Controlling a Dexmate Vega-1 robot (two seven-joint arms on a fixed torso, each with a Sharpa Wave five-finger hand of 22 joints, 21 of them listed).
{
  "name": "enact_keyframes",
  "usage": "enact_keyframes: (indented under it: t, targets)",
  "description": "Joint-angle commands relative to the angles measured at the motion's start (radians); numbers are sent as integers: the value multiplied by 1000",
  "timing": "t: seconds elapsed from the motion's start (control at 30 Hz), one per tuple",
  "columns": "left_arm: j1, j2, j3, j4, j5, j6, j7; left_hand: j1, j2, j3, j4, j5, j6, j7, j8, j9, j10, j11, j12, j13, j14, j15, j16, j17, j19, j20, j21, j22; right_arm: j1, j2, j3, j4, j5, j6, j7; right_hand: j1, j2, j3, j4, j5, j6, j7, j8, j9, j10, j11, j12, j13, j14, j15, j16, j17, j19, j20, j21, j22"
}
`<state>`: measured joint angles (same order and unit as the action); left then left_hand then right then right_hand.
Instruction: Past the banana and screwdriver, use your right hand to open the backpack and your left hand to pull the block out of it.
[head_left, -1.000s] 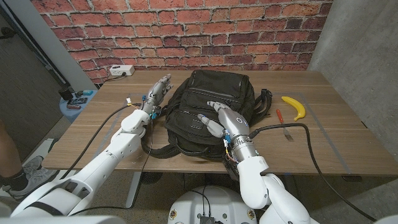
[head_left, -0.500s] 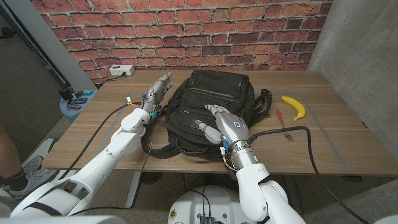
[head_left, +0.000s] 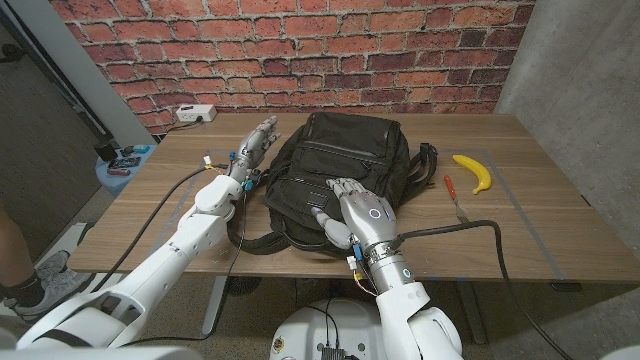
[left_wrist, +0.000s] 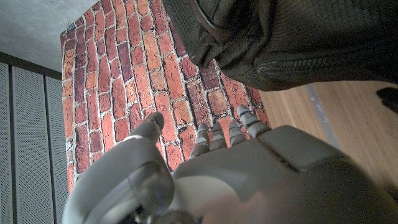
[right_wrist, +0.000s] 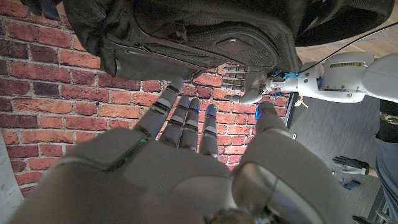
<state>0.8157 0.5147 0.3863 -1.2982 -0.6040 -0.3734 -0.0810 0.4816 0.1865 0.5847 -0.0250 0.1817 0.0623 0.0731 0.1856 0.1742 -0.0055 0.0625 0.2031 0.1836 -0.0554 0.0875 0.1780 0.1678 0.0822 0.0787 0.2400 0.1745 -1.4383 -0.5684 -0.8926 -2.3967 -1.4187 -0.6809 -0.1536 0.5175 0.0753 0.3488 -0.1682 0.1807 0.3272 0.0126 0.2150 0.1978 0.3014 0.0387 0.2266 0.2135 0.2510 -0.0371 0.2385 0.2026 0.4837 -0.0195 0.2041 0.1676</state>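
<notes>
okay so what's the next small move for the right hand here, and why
Probably lower the right hand onto the backpack and feel for a zipper pull. Its fingers are spread above the bag's front, holding nothing, and the bag looks closed. The left hand waits open beside it.

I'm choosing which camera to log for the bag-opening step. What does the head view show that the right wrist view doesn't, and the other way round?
Head view alone: the banana and the screwdriver lying right of the backpack on the wooden table, and a white power strip at the far left edge.

Right wrist view alone: a close look along the right hand, fingers spread and holding nothing, just short of the backpack's zippered front pocket.

Both: the black backpack, closed, the left hand waiting beside it, and the brick wall.
</notes>
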Motion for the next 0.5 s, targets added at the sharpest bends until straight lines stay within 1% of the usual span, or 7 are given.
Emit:
enact_keyframes:
  t: [0.03,0.23,0.4,0.5]
  targets:
    - [42,18,-17,-47,4,-8,35,10,-3,2,-5,7,-1,2,-1,5,0,1,-1,3,7,6,3,3,8,-3,-4,3,-51,27,34,58,-116,58,-30,11,-3,-6,0,-5,10,-3,8,3,12,1,4,4,13,-12,7,3,14,-2,10,3]
    - [52,29,-24,-62,6,-1,45,10,-3,1,-6,7,-1,-1,-1,5,0,1,-1,3,7,5,3,3,9,-3,-5,3,-64,41,36,92,-197,60,-38,15,-9,-10,1,-5,22,-6,11,4,23,-5,7,4,28,-21,12,4,26,-7,12,4]
    - [53,31,-27,-62,6,-1,46,10,-3,1,-6,7,0,0,-1,5,1,1,0,3,7,5,3,3,10,-2,-6,3,-91,34,42,98,-218,64,-83,18,-11,-11,2,-4,25,-8,11,4,24,-10,6,5,39,-24,16,5,36,-11,13,4]
    - [51,33,-27,-62,8,-1,46,10,-3,0,-7,7,-1,-1,-1,5,1,-2,0,3,7,5,3,3,11,-2,-6,3,-100,25,45,100,-243,70,-83,22,-14,-13,1,-4,28,-10,11,4,27,-15,6,5,42,-29,17,7,41,-13,13,4]
